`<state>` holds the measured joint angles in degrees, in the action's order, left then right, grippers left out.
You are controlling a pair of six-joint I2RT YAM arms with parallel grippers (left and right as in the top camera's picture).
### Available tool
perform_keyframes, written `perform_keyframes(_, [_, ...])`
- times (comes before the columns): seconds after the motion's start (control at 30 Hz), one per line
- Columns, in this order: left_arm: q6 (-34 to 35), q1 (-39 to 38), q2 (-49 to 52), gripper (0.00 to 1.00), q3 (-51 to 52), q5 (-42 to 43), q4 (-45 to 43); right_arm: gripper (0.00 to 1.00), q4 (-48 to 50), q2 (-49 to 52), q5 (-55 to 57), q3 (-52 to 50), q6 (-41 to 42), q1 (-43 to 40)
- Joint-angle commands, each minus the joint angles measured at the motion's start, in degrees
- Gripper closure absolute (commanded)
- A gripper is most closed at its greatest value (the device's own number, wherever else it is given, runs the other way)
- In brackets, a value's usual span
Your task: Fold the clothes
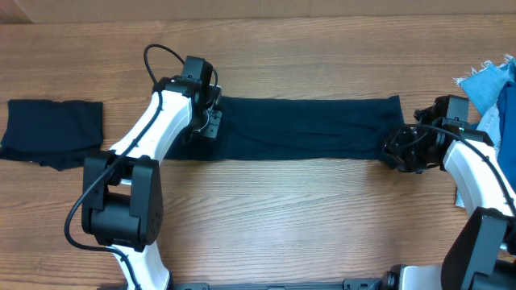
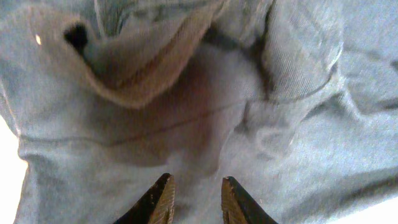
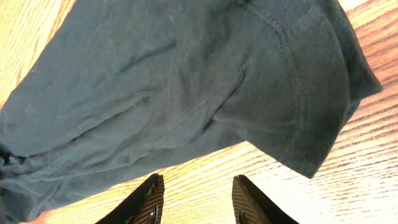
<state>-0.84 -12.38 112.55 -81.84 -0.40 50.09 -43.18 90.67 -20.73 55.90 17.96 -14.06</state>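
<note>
The overhead camera looks straight down on the table (image 1: pixel 282 217) from high up. The 2 wrist cameras face down close over the dark cloth (image 1: pixel 306 129), 1 at each end; overhead shows all of it.

1. Overhead view: bright, even light from above. The wooden tabletop (image 1: pixel 322 225) shows crisp grain with no glare, and the shadows beside the arms are faint and soft.
2. Same view: the long dark garment (image 1: pixel 306 129) reads nearly black, and its creases are barely visible.
3. Left wrist view: overexposed and soft. The fabric looks pale grey-blue with a reddish-brown cast at the centre. White patches burn out the lower corners. The tips of the left gripper (image 2: pixel 196 202) are dark and blurred.
4. Right wrist view: sharper, with stitching visible. The wood glows orange, paling to glare at lower right. The tips of the right gripper (image 3: pixel 199 202) catch glossy highlights.
</note>
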Motion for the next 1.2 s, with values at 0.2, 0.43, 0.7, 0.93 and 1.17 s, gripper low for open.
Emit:
perform_keyframes(0.2, [3.67,0.11,-0.48,0.74,12.04,-1.49,-6.27,0.60,5.18,4.04,2.67,-0.35,3.93,3.10])
perform_keyframes(0.43, [3.65,0.11,-0.48,0.74,12.20,-1.49,-6.91,0.72,10.67,9.55,2.67,-0.33,4.81,3.43])
perform_keyframes(0.7, [3.65,0.09,-0.48,0.74,12.20,-1.49,-6.84,0.96,17.40,9.53,-0.31,1.84,4.76,3.39])
perform_keyframes(0.93, [3.63,0.11,-0.48,0.74,12.20,-1.49,-6.86,0.66,23.15,9.53,0.02,3.52,4.70,-2.58])
perform_keyframes(1.17, [3.63,0.11,-0.48,0.74,12.20,-1.49,-6.86,0.55,17.14,9.53,-10.47,3.82,2.84,-5.33])
